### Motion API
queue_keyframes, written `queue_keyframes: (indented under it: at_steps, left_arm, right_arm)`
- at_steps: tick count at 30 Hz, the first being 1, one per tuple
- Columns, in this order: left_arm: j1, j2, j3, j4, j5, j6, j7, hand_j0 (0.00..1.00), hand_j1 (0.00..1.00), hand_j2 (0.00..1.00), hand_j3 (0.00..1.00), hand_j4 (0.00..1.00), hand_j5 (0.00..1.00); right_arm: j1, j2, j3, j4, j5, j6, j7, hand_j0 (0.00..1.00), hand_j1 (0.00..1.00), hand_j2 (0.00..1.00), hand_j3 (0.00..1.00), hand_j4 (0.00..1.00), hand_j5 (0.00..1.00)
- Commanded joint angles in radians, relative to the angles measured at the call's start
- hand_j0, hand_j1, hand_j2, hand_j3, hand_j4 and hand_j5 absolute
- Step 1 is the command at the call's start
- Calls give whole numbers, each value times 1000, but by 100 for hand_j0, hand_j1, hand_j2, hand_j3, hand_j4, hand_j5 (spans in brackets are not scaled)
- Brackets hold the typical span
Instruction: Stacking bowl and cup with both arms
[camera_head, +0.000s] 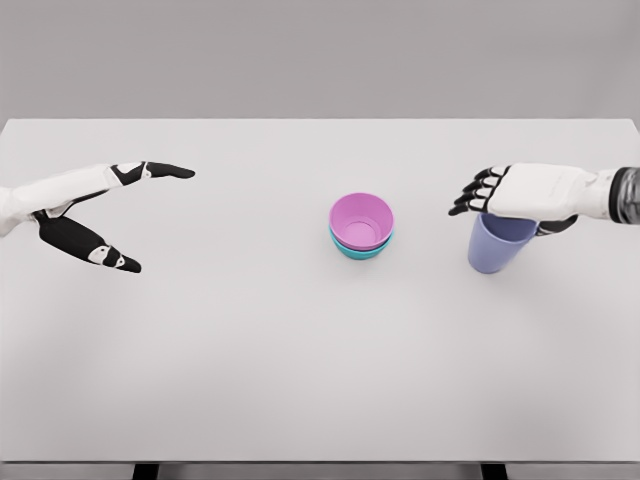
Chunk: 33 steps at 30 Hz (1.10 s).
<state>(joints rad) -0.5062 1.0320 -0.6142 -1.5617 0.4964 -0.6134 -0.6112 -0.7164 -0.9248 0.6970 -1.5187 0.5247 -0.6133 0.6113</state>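
Two bowls sit nested near the middle of the worktop (300, 380): one pink bowl (362, 220) on top, and one teal bowl (360, 250) beneath it, of which only the lower rim and base show. One cup (497, 250), pale purple-blue, stands to the right of the bowls, apart from them. That makes three vessels in all, two bowls and a single cup. There is one worktop, white, carrying all three. Two hands are in view: one left hand (95, 215) at the left side, and one right hand (515, 192) at the right side, over the cup's rim.
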Motion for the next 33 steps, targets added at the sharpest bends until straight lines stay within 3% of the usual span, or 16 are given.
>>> queue_keyframes:
  at_steps: [1,2,5,18,22,25,28,33]
  left_arm:
    - [0,-1,1,0,8,3,0,100,100,100,100,100,100]
    - [0,-3,1,0,8,3,0,100,100,100,100,100,100]
    - [0,-3,1,0,8,3,0,100,100,100,100,100,100]
    - [5,-7,2,8,8,3,0,100,100,100,100,100,100]
    - [5,-7,2,8,10,3,0,100,100,100,100,100,100]
    - [5,-7,2,8,8,3,0,100,100,100,100,100,100]
    - [5,-7,2,8,10,3,0,100,100,100,100,100,100]
    - [5,-7,2,8,10,3,0,100,100,100,100,100,100]
  right_arm:
    - [0,-2,13,-6,-5,2,0,92,92,92,92,92,92]
    - [-2,-3,18,-5,-6,2,0,83,83,83,83,83,83]
    - [-2,-3,18,-5,-9,2,0,71,71,71,71,71,71]
    - [-21,26,-48,0,-17,2,0,74,74,74,74,74,74]
    - [-38,66,-97,0,-17,2,0,74,74,74,74,74,74]
    - [-44,81,-99,0,-17,2,0,66,66,66,66,66,66]
    - [-48,89,-100,-3,-17,2,0,65,65,65,65,65,65]
    - [-80,156,-100,2,-17,2,0,65,65,65,65,65,65]
